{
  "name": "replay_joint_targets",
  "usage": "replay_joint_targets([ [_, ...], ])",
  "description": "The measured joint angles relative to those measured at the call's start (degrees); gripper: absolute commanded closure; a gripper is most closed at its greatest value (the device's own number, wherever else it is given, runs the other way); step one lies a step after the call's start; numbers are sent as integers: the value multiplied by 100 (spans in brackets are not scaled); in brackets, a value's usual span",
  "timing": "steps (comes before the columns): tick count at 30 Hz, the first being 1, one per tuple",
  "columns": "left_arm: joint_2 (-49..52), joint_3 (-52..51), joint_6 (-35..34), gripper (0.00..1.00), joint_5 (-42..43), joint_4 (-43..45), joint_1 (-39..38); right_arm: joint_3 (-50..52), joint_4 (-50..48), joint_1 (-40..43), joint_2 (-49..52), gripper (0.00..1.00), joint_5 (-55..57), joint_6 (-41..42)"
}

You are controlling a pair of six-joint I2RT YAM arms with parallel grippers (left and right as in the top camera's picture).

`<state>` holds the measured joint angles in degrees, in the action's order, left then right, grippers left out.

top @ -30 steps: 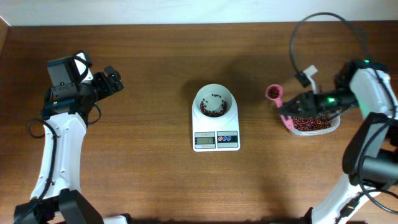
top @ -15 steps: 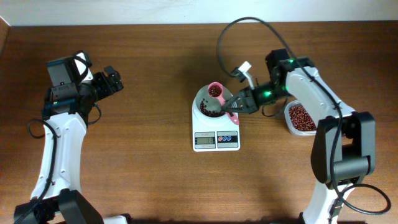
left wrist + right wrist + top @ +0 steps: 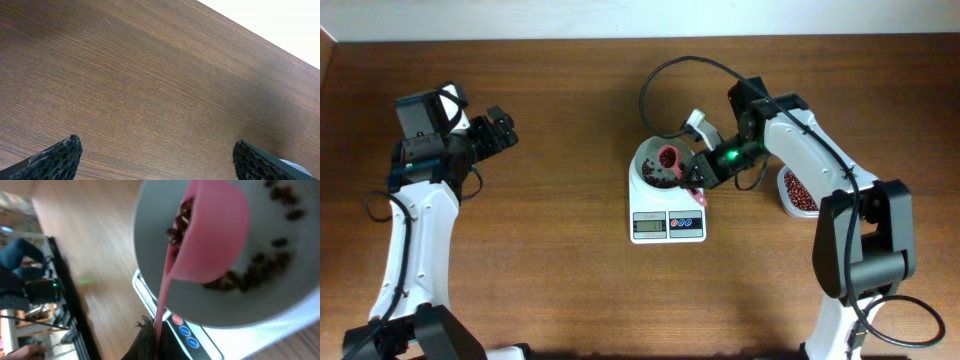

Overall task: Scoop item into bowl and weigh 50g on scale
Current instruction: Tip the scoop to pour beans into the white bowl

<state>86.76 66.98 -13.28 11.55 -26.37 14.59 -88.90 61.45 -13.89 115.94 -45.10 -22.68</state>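
Note:
The white bowl (image 3: pixel 650 155) sits on the white scale (image 3: pixel 667 224) at the table's middle, with dark red-brown beans (image 3: pixel 658 180) in its bottom. My right gripper (image 3: pixel 700 172) is shut on the handle of a pink scoop (image 3: pixel 669 156), which is tilted over the bowl with beans in it. In the right wrist view the scoop (image 3: pixel 212 230) tips beans (image 3: pixel 181 217) inside the bowl (image 3: pixel 150 255), above the scale's coloured buttons (image 3: pixel 184 330). My left gripper (image 3: pixel 500 128) is open and empty at the far left, over bare wood (image 3: pixel 150 90).
A clear tub (image 3: pixel 798 192) holding more beans stands right of the scale, partly hidden by my right arm. A black cable (image 3: pixel 665 75) loops above the bowl.
My right gripper carried the loaded scoop from the tub leftwards to the bowl and has tipped it lower into the bowl. The left arm has not moved.

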Motion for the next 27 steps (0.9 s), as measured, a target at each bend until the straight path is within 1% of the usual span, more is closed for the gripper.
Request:
replay_joint_targets([
  [7,0,0,0,1,0,-2,0,-868,505,0,0,96,573,-4],
  [12,0,0,0,1,0,0,0,-1108,909,-39,0,96,1255,-22],
  [18,0,0,0,1,0,0,0,-1108,951,-581,0,96,2308,-31],
  [23,0,0,0,1,0,0,0,-1108,955,-1150,0,96,3475,-133],
  [27,0,0,0,1,0,0,0,-1156,1003,-1300,0,96,4054,-195],
])
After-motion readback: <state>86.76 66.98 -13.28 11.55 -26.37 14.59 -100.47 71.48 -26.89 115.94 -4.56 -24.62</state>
